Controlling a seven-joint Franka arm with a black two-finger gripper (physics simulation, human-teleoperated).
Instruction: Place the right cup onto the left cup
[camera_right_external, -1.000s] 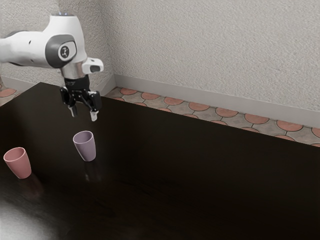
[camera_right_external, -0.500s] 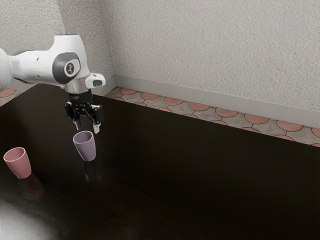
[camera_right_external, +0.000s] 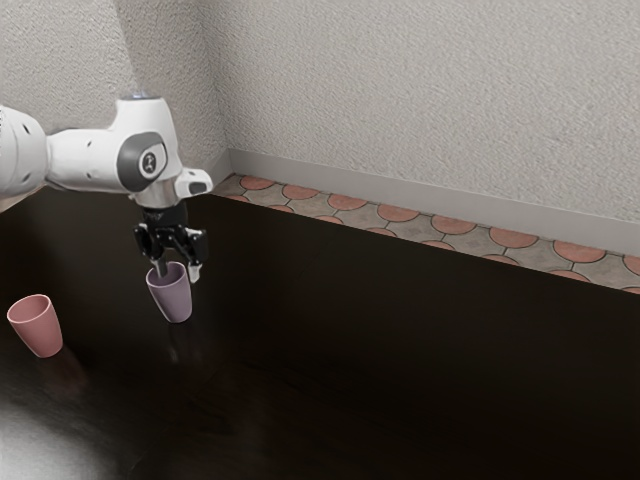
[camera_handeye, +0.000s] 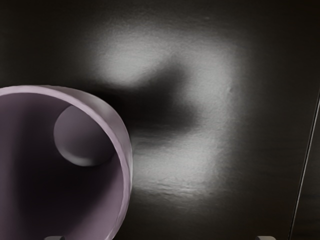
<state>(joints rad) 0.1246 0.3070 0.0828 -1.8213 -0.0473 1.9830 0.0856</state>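
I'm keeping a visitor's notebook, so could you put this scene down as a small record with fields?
surface: dark, shiny table
purple cup: upright, empty
pink cup: upright, apart from the purple cup
gripper: open, one finger over or in the purple cup's mouth, the other outside
cups stacked: not yet

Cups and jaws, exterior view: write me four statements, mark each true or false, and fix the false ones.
1. The pink cup stands apart from the purple cup. True.
2. The jaws are shut. False: they stand open at the purple cup's rim.
3. The purple cup lies on its side. False: it stands upright on the table.
4. The pink cup is nearer the exterior view's left than the purple cup. True.
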